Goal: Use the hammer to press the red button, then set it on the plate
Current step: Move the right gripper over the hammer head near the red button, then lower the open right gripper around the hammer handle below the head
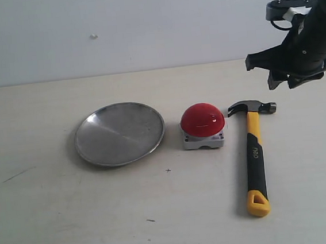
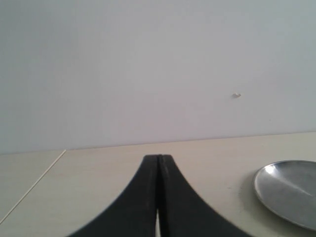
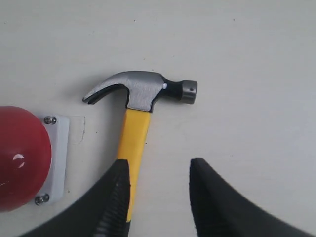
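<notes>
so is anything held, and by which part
Nothing held. The hammer lies free on the table; right tool open above it, left tool shut empty.

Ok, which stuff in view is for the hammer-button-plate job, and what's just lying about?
Job:
hammer
red button
plate

Not part of it:
table
wall
speck on the wall

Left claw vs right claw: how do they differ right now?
Left claw is shut; right claw is open. Left claw faces the wall; right claw looks down on the hammer next to the red button. Both hold nothing.
</notes>
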`<action>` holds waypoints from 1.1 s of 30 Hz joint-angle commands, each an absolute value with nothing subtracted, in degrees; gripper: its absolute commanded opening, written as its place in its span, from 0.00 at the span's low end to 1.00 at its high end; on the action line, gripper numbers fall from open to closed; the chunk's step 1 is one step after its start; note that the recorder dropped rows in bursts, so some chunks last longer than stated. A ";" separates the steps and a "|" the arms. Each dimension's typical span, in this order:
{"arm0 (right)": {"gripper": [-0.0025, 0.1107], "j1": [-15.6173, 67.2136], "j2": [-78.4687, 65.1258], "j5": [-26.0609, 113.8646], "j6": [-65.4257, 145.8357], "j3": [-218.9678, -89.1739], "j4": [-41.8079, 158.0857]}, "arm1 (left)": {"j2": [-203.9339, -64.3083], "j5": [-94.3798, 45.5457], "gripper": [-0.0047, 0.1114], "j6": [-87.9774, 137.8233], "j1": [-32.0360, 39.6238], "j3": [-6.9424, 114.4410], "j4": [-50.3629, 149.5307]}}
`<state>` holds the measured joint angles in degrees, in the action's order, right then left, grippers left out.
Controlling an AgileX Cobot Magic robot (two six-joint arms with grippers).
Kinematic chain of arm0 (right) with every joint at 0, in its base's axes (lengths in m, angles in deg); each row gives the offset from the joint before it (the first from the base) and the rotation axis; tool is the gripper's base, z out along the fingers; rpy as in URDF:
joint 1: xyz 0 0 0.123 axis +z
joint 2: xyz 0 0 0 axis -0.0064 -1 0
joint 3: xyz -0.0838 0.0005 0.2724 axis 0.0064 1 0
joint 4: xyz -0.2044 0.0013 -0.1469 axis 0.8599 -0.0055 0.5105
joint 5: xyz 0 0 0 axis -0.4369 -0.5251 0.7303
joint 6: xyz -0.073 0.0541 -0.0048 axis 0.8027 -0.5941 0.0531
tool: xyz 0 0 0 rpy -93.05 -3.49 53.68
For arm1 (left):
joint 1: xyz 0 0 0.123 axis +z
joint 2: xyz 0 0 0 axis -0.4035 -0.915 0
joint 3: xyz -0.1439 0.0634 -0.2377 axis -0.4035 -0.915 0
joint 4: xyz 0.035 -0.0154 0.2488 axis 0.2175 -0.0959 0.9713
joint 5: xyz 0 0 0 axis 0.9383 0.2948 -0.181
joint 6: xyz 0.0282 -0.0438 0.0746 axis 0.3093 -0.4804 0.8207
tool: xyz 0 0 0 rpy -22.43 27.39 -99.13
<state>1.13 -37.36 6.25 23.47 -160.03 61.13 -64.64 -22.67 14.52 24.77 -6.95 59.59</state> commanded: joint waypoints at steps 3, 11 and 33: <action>0.53 1.30 -42.74 -0.68 24.99 -164.84 54.04 | -64.31 -22.71 0.04 14.41 24.85 -6.94 59.23; 0.53 1.64 -49.83 -5.40 27.73 -172.58 48.79 | -64.31 -22.71 0.04 14.41 24.85 -6.94 59.23; 0.58 1.64 -57.12 -6.81 22.31 -177.68 49.83 | -64.31 -22.71 0.04 14.41 24.85 -6.94 59.23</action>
<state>1.63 -56.49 -6.24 22.96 -176.40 48.02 -64.64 -22.67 14.52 24.77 -6.95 59.59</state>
